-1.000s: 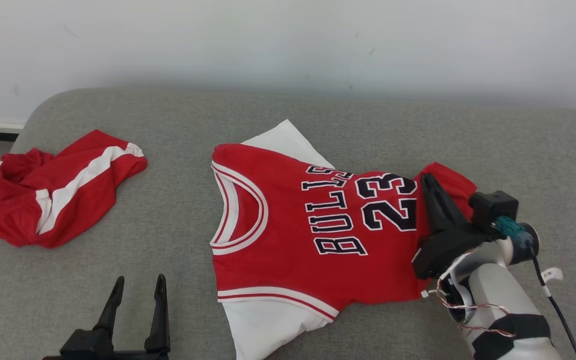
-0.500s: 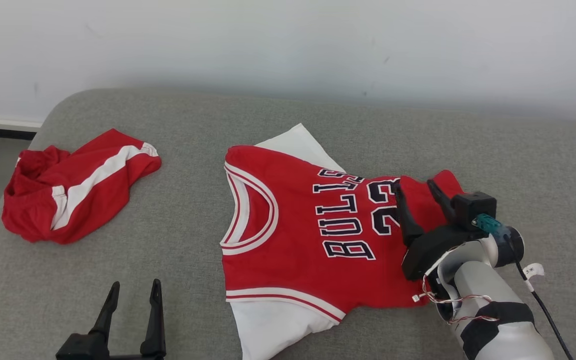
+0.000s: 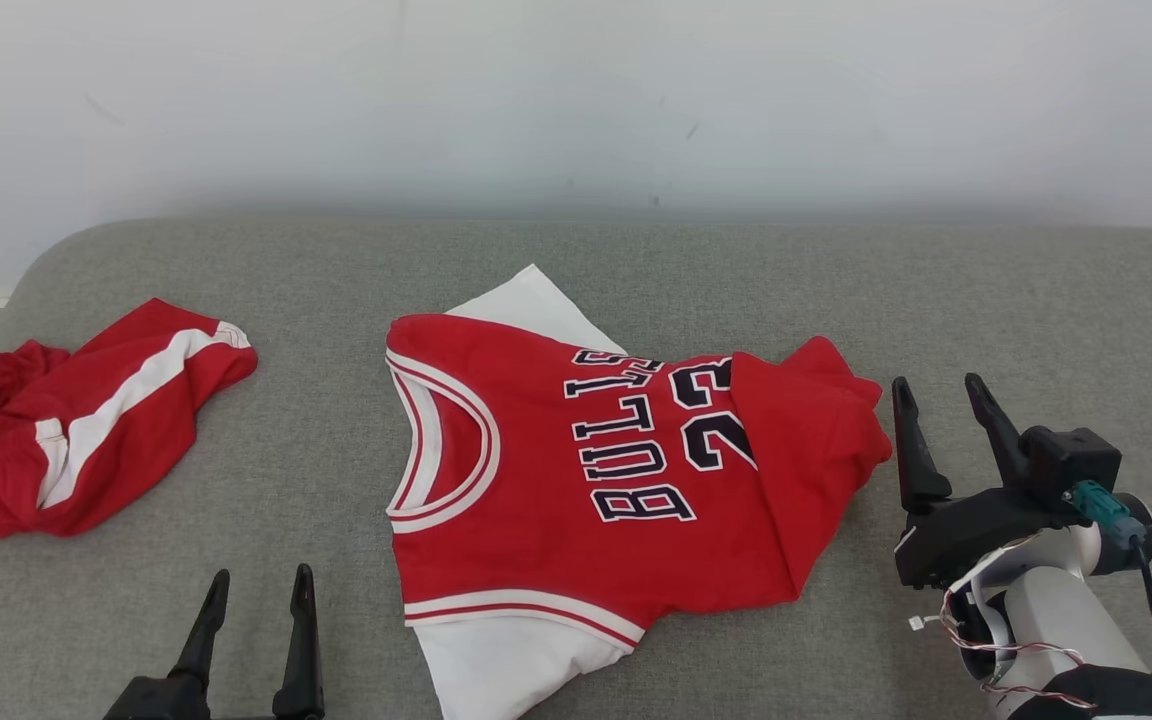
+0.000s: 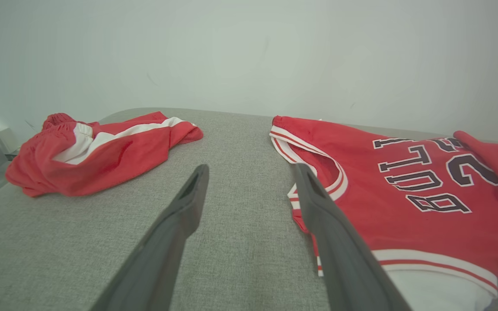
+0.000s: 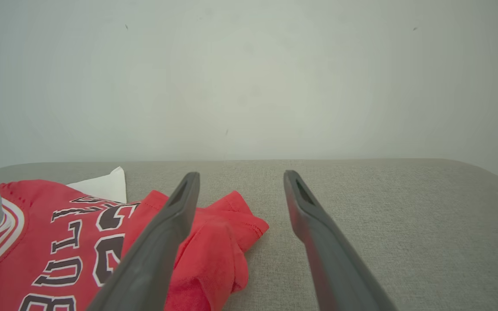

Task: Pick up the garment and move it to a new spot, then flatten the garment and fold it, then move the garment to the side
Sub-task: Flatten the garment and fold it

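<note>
**Flattening under way: a skewed hem flap is needing attention**

The garment, a red jersey with white sleeves, is lying face up in the middle of the grey padded surface, collar pointing toward the robot's left. Its hem end is lying doubled back over the number as a slanted, puffy flap. The right pincer is hovering just beside that flap, fingers spread wide and gripping nothing. The left pincer is waiting near the front edge, likewise wide open and empty, apart from the collar. Red shorts are lying well apart at the left.

By my reading, the flattening is sitting only partway. Doing it well is probably calling for pulling the flap back out to the right first. After that comes bringing the sleeves inward, pinching both layers at a corner so the light fabric is not dragging or bunching, and steering clear of the shorts.
</note>
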`<state>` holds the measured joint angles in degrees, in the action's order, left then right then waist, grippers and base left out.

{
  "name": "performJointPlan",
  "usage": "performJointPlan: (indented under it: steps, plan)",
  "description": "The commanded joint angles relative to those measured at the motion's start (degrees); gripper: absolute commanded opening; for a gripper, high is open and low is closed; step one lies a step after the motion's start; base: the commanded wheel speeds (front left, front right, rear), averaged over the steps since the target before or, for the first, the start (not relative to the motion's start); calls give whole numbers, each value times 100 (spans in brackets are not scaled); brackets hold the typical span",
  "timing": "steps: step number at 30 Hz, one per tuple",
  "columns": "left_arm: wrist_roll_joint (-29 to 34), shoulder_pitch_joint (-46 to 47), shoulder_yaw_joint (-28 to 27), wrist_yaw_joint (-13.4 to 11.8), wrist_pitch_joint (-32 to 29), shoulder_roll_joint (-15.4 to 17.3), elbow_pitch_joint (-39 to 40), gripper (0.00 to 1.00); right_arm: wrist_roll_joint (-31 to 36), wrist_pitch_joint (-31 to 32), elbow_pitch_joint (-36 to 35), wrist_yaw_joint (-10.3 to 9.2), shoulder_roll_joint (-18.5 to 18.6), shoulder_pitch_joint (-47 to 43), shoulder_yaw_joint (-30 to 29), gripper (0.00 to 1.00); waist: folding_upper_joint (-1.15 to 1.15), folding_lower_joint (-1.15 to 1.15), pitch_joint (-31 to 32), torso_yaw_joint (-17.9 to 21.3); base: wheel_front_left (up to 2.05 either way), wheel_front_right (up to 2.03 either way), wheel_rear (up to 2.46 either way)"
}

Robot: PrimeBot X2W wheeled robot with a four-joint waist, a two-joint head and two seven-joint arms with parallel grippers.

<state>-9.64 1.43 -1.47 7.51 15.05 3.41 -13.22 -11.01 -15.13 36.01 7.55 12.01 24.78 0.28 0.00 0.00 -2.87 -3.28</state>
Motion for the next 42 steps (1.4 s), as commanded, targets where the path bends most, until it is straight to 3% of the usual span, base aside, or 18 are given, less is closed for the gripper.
performJointPlan:
  steps: [1,9,21,22,23,30,42]
  plan:
    - [43,-44,3,-7,19,-10,24,100,-35,0,-35,-13,20,-51,-29,100,0,0,-11,17,0,0,0]
    - [46,55,98,-7,19,-4,6,100,-40,34,305,-13,27,271,65,100,0,0,-100,-111,0,0,0]
    - [-24,168,145,-7,19,-4,-38,100,-129,328,1630,-13,85,910,218,98,0,0,-299,-423,0,0,0]
    - [-28,166,139,-7,19,-5,-36,100,-140,332,1717,-13,64,926,238,38,0,0,-308,-430,0,0,0]
    - [-25,165,131,-7,19,-6,-33,100,-156,309,1782,-13,47,952,254,0,0,0,-317,-434,0,0,0]
    - [-4,95,37,-7,19,-13,-32,100,-195,54,1865,-13,62,1025,298,0,0,0,-286,-305,0,0,0]
    - [-53,-60,8,-8,19,-40,-44,100,-120,-11,-710,-13,-134,-702,-413,0,0,0,-164,177,0,0,0]
